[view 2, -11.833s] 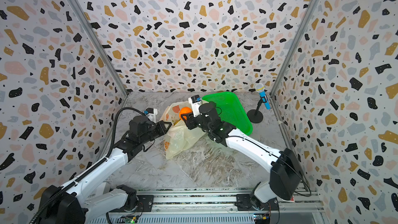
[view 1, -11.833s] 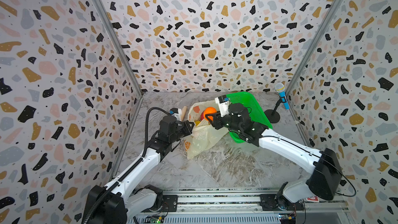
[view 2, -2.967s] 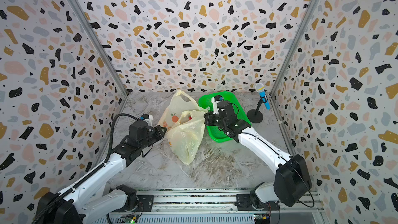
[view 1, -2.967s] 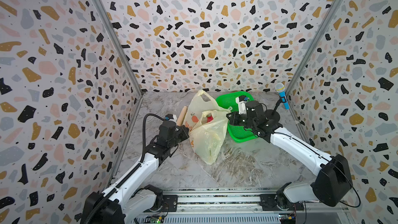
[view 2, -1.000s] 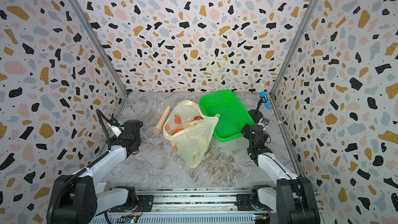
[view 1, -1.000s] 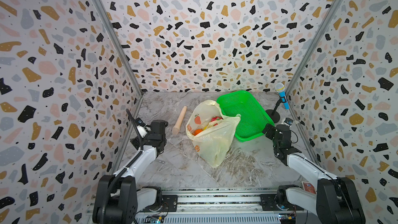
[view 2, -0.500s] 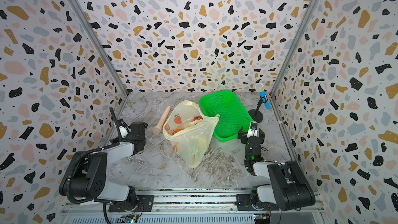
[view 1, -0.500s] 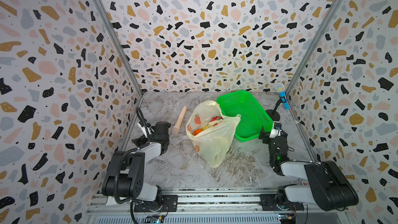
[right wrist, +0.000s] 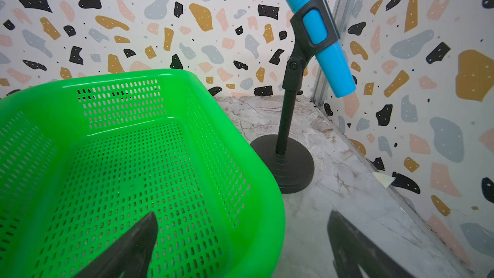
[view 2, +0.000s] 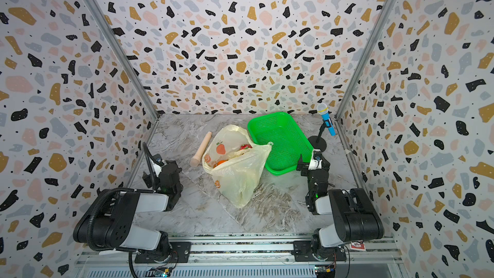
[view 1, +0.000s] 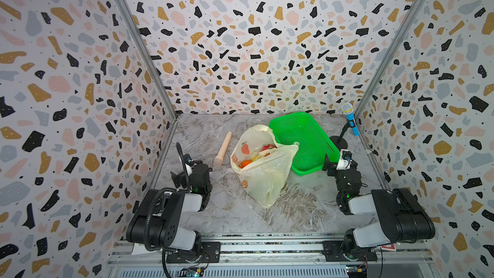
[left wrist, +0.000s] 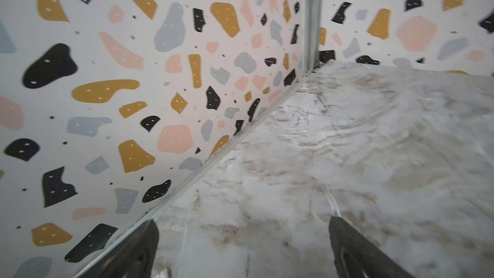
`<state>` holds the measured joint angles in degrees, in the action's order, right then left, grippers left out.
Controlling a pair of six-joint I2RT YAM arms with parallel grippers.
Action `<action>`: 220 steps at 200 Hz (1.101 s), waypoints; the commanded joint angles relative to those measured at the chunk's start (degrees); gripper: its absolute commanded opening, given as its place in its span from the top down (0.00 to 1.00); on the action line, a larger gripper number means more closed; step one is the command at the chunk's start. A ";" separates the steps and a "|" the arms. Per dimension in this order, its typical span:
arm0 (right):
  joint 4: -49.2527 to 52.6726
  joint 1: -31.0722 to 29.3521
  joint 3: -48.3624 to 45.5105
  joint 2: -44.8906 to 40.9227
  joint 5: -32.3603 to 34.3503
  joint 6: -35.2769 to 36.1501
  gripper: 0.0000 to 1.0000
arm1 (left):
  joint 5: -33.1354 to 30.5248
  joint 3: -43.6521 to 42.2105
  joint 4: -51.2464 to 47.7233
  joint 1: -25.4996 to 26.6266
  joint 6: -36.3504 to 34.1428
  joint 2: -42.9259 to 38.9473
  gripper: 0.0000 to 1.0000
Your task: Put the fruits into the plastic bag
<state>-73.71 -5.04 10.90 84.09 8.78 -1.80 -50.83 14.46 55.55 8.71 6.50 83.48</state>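
The plastic bag, pale yellow with orange prints, lies mid-table in both top views with its mouth toward the back. Through the mouth I see the fruits: a red dragon fruit and an orange; others are hidden in the folds. My left gripper stands open and empty by the left wall, well clear of the bag. My right gripper is open and empty at the near corner of the green basket.
The green basket sits empty behind and right of the bag. A blue microphone on a black stand occupies the back right corner. A beige stick lies left of the bag. Both arms are folded near the front rail.
Over the last second both arms have folded back toward the front rail, grippers staying open. The bag, basket and stick have not moved.
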 commanded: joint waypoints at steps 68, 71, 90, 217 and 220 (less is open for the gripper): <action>2.73 -0.86 0.68 0.72 0.45 1.51 0.01 | 16.04 -8.04 28.56 -1.85 -7.80 2.73 0.01; 2.64 -0.85 0.70 0.70 0.45 1.53 0.01 | 15.92 -7.36 27.40 -1.55 -8.32 2.83 0.01; 2.66 -0.90 0.67 0.68 0.47 1.47 0.01 | 17.83 -3.16 16.23 -3.43 -6.13 0.83 0.01; 3.36 0.27 1.35 1.08 -1.83 1.38 0.01 | 16.73 -2.93 15.82 -3.61 -5.54 0.77 0.01; 3.19 0.28 1.19 1.01 -1.88 1.37 0.01 | 16.73 -2.94 15.82 -3.62 -5.49 0.79 0.01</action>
<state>-73.60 -4.99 12.43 85.30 7.51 -1.76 -34.44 10.81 69.17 5.41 0.64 84.55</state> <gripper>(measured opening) 0.990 0.994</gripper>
